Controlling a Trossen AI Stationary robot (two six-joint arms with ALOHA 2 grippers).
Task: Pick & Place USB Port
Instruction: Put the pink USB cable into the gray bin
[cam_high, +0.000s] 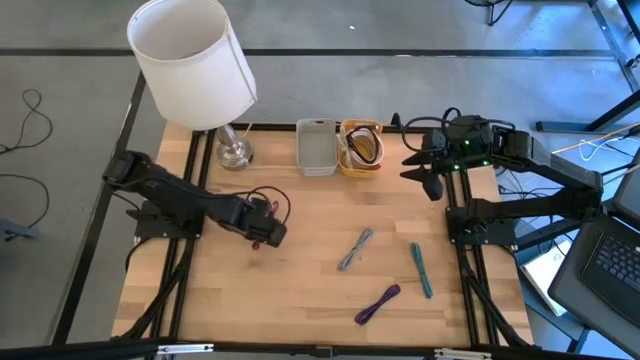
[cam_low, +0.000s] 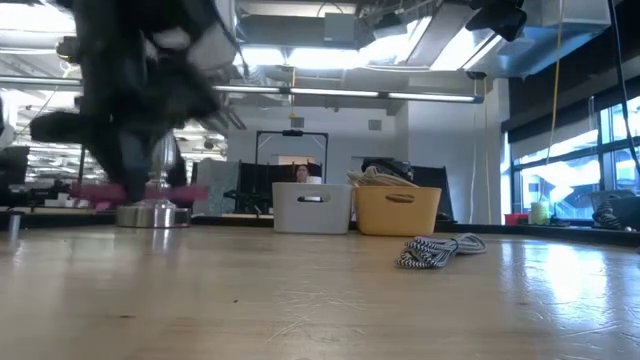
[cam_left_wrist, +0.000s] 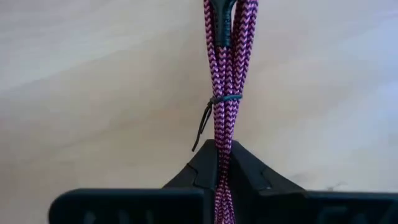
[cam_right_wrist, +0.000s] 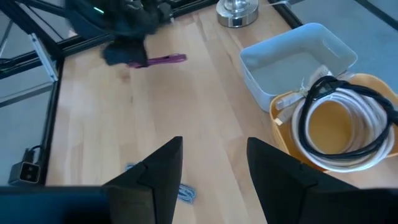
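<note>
A pink braided USB cable (cam_left_wrist: 225, 81), bundled with a dark twist tie (cam_left_wrist: 214, 102), is held off the wooden table (cam_high: 300, 290) at its left side by my shut left gripper (cam_left_wrist: 221, 146), which also shows in the high view (cam_high: 268, 232). One black plug (cam_left_wrist: 222, 25) lies at the bundle's far end. In the low view the cable (cam_low: 100, 190) hangs level under the blurred gripper. My right gripper (cam_right_wrist: 214, 174) stands open and high above the table's right side (cam_high: 430, 178), with nothing between its fingers. My left gripper pinches the folded bundle's several strands (cam_left_wrist: 222, 134) between its two fingers, just short of the twist tie. The fingers come from above, pointing steeply down, and lie across the bundle. The cable sits about level and lifted clear of the table, both ends sticking out of the hold.
At the back stand a grey bin (cam_high: 316, 146) and a yellow bin (cam_high: 361, 148) holding coiled cables. A lamp (cam_high: 195, 60) stands at the back left. Striped grey (cam_high: 355, 250), teal (cam_high: 421, 270) and purple (cam_high: 377, 304) cables lie on the table's right half.
</note>
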